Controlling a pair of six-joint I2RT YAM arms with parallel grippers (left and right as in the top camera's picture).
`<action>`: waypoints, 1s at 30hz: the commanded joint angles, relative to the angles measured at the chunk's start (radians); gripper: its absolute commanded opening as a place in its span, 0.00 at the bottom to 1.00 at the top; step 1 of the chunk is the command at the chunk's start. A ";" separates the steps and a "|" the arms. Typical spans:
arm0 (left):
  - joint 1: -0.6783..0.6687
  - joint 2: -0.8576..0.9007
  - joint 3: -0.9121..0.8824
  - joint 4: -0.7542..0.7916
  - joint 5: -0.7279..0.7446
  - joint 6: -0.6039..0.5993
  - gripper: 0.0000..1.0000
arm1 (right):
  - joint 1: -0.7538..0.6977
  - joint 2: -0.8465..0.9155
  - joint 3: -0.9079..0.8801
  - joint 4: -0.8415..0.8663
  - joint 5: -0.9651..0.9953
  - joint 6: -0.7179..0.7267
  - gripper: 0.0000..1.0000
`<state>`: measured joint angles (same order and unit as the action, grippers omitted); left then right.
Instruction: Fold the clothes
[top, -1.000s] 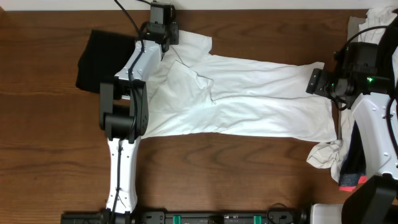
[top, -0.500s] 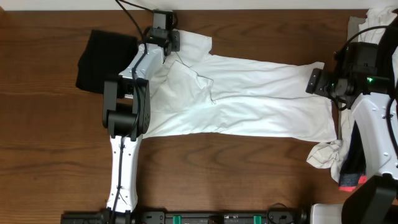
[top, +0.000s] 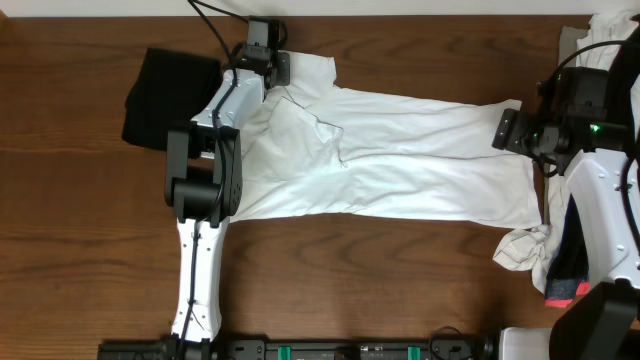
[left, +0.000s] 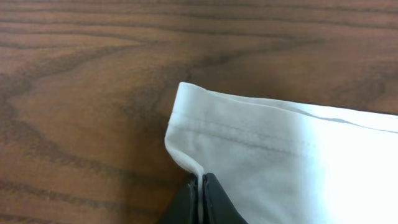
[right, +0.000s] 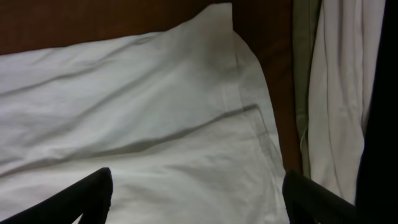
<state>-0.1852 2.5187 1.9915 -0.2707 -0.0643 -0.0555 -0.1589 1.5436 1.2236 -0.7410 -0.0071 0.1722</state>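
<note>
The left gripper (left: 200, 182) pinches the far-left hem corner of the white shirt (top: 400, 150) (jaws tight); the right gripper (right: 199, 190) hangs spread wide above its right end.

White T-shirt (top: 420, 150); black garment (top: 168, 92)

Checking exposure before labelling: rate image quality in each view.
Overhead: even light, sharp, white T-shirt bright but detailed. Left wrist: shirt blown out toward the right edge, table grain crisp. Right wrist: dimmer, soft fold shadows, dark fingers blurred at the bottom corners.
</note>
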 joint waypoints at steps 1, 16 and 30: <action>0.005 -0.047 -0.010 -0.029 -0.014 -0.002 0.06 | -0.008 -0.005 0.006 0.021 0.007 -0.005 0.78; 0.004 -0.230 -0.010 -0.122 0.004 -0.002 0.06 | -0.020 0.193 0.040 0.145 -0.064 -0.117 0.81; -0.002 -0.290 -0.010 -0.206 0.012 -0.002 0.06 | -0.097 0.464 0.181 0.295 -0.142 -0.174 0.80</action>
<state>-0.1852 2.2612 1.9842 -0.4690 -0.0547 -0.0555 -0.2474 1.9659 1.3842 -0.4728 -0.0807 0.0322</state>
